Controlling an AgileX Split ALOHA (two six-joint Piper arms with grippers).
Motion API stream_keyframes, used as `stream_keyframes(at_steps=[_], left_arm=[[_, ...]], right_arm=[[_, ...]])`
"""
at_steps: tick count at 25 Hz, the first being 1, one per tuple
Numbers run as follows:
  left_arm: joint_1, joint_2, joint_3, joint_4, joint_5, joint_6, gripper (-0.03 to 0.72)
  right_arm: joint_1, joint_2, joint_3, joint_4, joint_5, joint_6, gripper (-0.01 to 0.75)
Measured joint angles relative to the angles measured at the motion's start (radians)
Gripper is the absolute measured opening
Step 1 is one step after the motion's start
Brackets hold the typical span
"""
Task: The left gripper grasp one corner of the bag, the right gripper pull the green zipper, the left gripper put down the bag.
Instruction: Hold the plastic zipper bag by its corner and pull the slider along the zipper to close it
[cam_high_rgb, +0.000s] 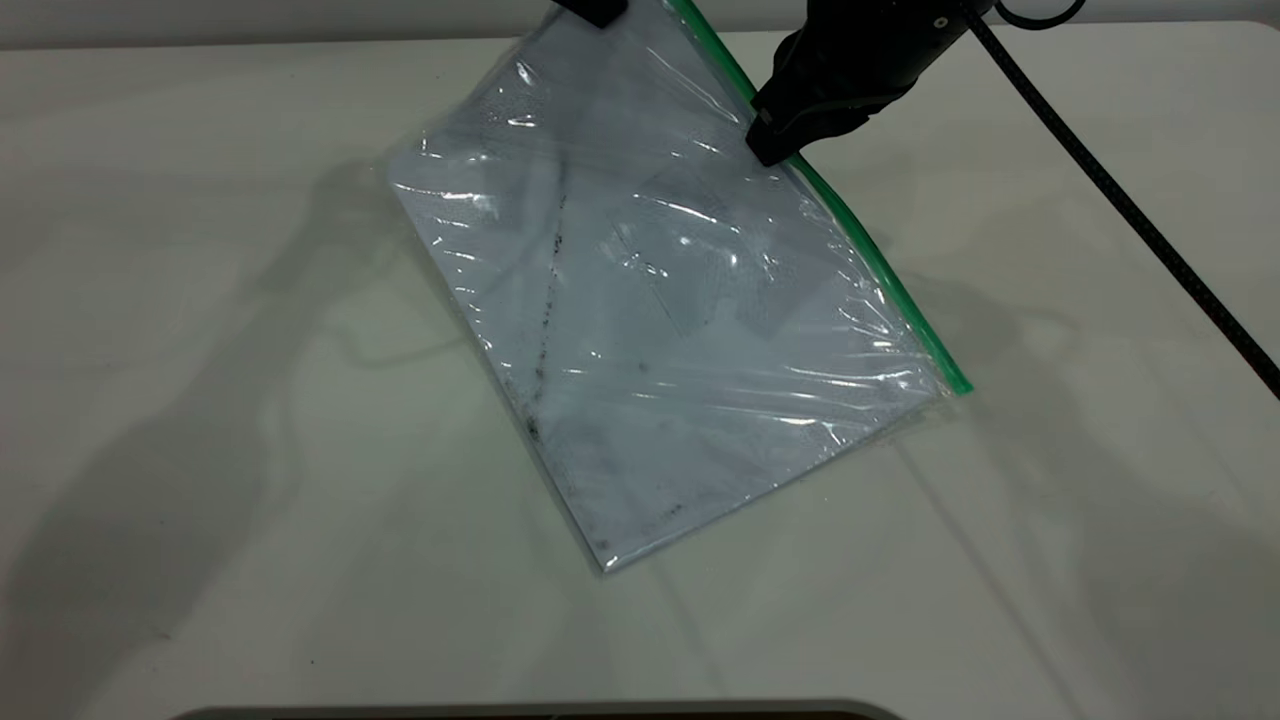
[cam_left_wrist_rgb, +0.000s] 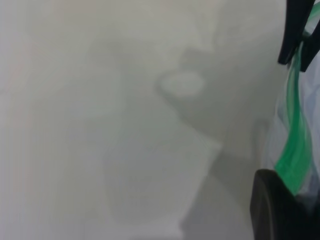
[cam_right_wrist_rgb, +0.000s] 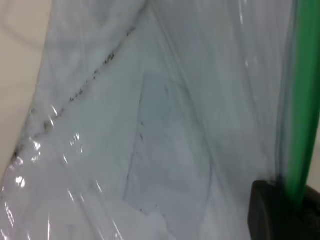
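The bag (cam_high_rgb: 660, 330) hangs tilted, its far end raised and its near clear corner resting on the table. The green zipper (cam_high_rgb: 880, 280) runs along its right edge. My left gripper (cam_high_rgb: 595, 8) is at the top edge of the exterior view, shut on the bag's top corner at the strip's end. In the left wrist view the strip (cam_left_wrist_rgb: 295, 145) runs into my left gripper (cam_left_wrist_rgb: 295, 200). My right gripper (cam_high_rgb: 772, 140) is shut on the green zipper a short way below that corner. It also shows in the left wrist view (cam_left_wrist_rgb: 299, 37). In the right wrist view the strip (cam_right_wrist_rgb: 302, 100) enters my right gripper (cam_right_wrist_rgb: 295, 205).
The white table (cam_high_rgb: 200, 400) lies under the bag. The right arm's black braided cable (cam_high_rgb: 1130, 210) crosses the right side. A dark rounded edge (cam_high_rgb: 540, 712) shows at the front of the table.
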Motion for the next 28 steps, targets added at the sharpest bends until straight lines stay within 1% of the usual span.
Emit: stream_keyframes(at_steps=[5,11,19,23,28], left_arm=[[0.015,0.000,-0.003,-0.004,0.000,-0.005,0.053],[0.020,0.000,-0.003,-0.004,0.000,-0.018,0.053],[0.020,0.000,-0.004,0.014,0.000,-0.024,0.053],[0.020,0.000,-0.004,0.043,0.000,-0.041,0.053],[0.019,0.000,-0.004,0.071,0.000,-0.059,0.053]], right_arm=[[0.000,0.006,0.000,-0.064,0.008,0.049,0.032],[0.000,0.006,0.000,-0.202,0.046,0.168,0.033],[0.001,0.006,0.000,-0.389,0.133,0.340,0.035],[0.005,0.006,0.000,-0.451,0.166,0.405,0.037],[0.005,0.006,0.000,-0.515,0.233,0.465,0.037]])
